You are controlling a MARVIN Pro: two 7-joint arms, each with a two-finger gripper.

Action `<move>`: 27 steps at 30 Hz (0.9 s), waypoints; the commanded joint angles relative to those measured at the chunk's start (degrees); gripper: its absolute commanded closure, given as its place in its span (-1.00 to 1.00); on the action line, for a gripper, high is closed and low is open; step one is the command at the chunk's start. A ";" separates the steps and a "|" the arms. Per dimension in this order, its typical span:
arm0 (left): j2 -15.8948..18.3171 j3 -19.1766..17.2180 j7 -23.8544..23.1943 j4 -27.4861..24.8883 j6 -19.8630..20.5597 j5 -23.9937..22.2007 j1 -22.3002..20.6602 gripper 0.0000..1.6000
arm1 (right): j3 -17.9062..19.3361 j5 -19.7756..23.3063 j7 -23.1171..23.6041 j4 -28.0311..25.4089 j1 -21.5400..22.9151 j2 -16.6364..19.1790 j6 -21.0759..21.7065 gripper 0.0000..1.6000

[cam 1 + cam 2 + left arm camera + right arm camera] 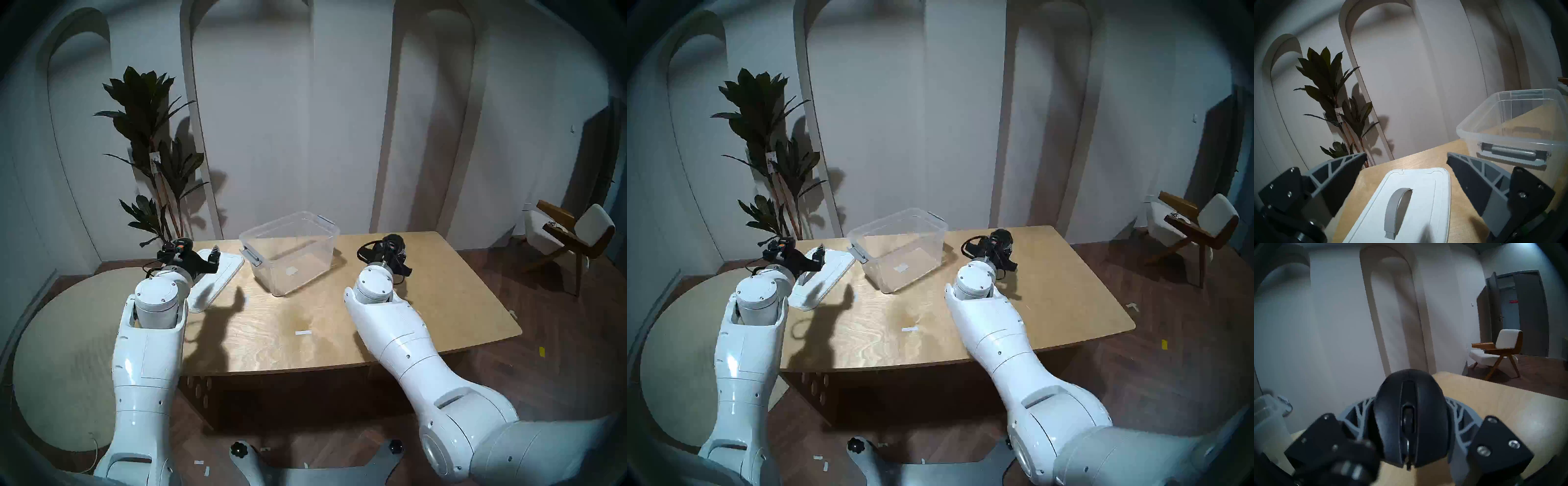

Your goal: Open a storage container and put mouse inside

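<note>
One storage container [291, 251], lid off, clear and empty, sits at the desk's [305, 339] far edge, middle. One white lid [1407, 203] with grey handle lies flat at the far left corner, partly overhanging the edge. Left pincer [1405, 162] spread wide, holding nothing, hovers above the lid. Right pincer [1410, 421] clenched on the one black mouse [1410, 412], lifted off the desk, right of the container and apart from it. Near half of the desk is bare except for one white tape strip [303, 333]. The plant [1333, 101] carries a tag, unreadable.
</note>
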 commanded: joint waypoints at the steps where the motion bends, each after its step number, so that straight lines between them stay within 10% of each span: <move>1: 0.24 -0.09 0.02 -1.09 -0.26 -0.06 -0.76 -1.00 | -1.18 -0.85 0.26 -6.32 0.68 -0.97 -1.82 1.00; 13: 0.40 0.06 0.19 -1.04 -0.26 -0.27 -0.74 -1.00 | -5.71 1.73 4.25 -14.42 1.94 -4.60 1.70 1.00; 27: 0.61 0.21 0.34 -1.19 -0.22 -0.53 -0.65 -1.00 | -6.22 13.31 8.74 -19.86 5.72 -7.13 17.98 1.00</move>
